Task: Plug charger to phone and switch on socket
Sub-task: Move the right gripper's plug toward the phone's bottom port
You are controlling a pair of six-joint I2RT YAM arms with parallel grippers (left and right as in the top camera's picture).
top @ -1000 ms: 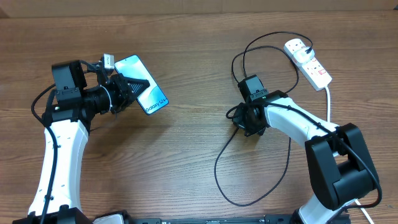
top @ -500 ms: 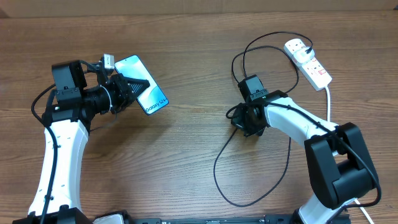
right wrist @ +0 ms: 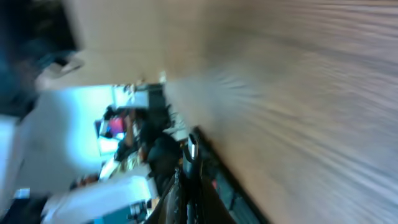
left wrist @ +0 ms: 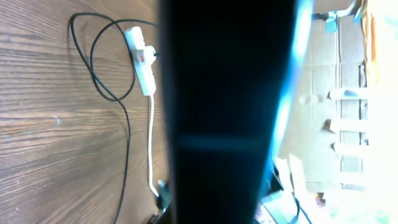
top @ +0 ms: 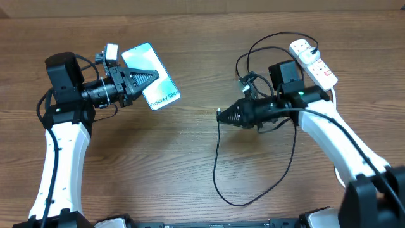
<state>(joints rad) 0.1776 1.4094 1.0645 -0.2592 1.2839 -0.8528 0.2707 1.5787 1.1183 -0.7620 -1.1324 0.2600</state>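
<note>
My left gripper point(top: 140, 80) is shut on the phone point(top: 154, 77), holding it lifted and tilted above the table's left side, its light-blue screen facing up. In the left wrist view the phone point(left wrist: 230, 112) fills the middle as a dark slab. My right gripper point(top: 223, 116) is shut on the connector end of the black charger cable point(top: 216, 166), raised and pointing left toward the phone. The connector tip shows blurred in the right wrist view point(right wrist: 191, 146). The cable loops over the table and its plug sits in the white socket block point(top: 313, 63) at the back right, also seen in the left wrist view point(left wrist: 142, 62).
The socket's thick white cord point(top: 334, 104) runs down the right side beside my right arm. Loose loops of black cable point(top: 266, 47) lie near the socket and in front of my right arm.
My right gripper has lifted off the table and turned left with the cable's connector end. My left gripper has raised the phone and shifted it up and slightly right.
</note>
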